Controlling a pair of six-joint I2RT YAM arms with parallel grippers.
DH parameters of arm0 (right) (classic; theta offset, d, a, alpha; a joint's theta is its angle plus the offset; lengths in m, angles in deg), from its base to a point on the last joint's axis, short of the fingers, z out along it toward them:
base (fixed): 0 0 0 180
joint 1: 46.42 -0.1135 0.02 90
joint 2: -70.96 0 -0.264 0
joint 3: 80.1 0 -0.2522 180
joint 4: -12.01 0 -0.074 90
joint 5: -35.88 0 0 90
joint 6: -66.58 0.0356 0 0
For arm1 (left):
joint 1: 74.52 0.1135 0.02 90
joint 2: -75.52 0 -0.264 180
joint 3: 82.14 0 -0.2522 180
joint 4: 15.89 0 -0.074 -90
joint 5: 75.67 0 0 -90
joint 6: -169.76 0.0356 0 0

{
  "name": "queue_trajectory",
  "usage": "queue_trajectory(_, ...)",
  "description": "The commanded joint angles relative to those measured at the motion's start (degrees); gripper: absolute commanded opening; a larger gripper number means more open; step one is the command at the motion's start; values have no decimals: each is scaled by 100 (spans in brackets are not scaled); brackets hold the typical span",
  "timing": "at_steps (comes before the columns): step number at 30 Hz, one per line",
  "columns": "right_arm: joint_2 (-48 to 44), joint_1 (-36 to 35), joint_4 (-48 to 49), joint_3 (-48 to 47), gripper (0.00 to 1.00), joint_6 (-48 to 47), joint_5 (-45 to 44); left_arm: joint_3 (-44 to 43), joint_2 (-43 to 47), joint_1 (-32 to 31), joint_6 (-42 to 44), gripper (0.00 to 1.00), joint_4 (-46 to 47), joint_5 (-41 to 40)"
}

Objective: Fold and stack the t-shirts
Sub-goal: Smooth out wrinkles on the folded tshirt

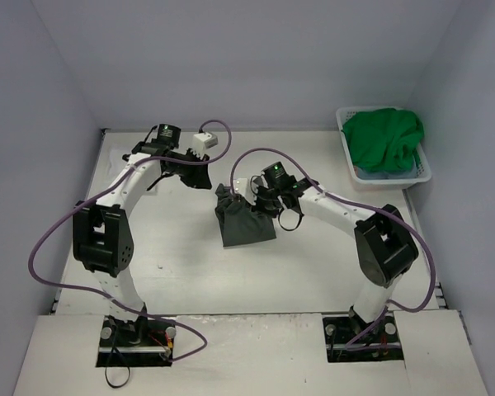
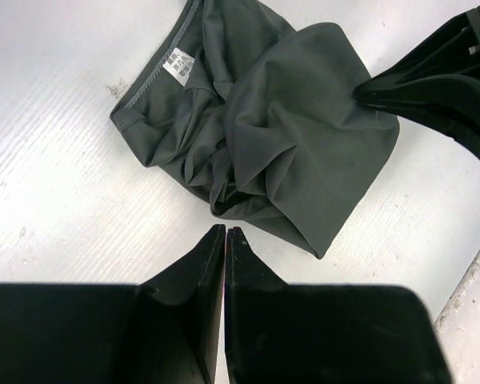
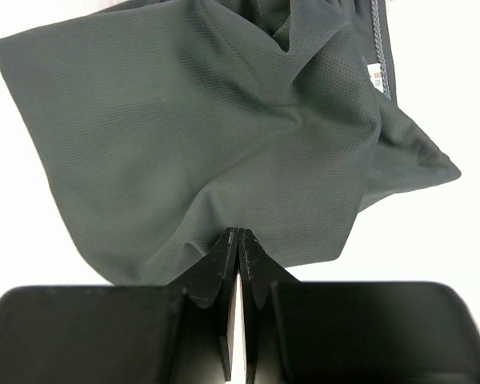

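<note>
Right gripper (image 3: pixel 238 236) pinched on the hem of the crumpled dark grey t-shirt (image 3: pixel 208 136) mid-table (likely to drag it flat); left gripper (image 2: pixel 226 232) clenched empty just beside it; green t-shirt (image 1: pixel 385 136) lies bundled in the laundry basket (image 1: pixel 392 181).

On the left arm (image 1: pixel 115 206) and the right arm (image 1: pixel 346 216), white tubular links are alternating with chunky black joint housings. A purple cable (image 1: pixel 45 239) is looping loosely along the left arm, and a second purple cable (image 1: pixel 433 272) is trailing off the right one. Small green lights (image 1: pixel 274 171) are glowing at each wrist. A white boxy module (image 1: pixel 203 142) is sitting on the left wrist. Black base plates (image 1: pixel 136 338) are carrying both arms, with red and yellow wires showing at the left one. The left gripper (image 2: pixel 226 230) and the right gripper (image 3: pixel 237 232) are presenting matte black wedge fingers, tapering to thin tips.
</note>
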Motion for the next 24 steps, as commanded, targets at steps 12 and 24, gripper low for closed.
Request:
queue_trajectory(12, 657, 457, 626, -164, 0, -113, 344, 524, 680, -10, 33, 0, 201, 901)
queue_trajectory(24, 1449, 800, 1171, -894, 0, 115, 591, 771, 689, -186, 147, 0, 245, 1059)
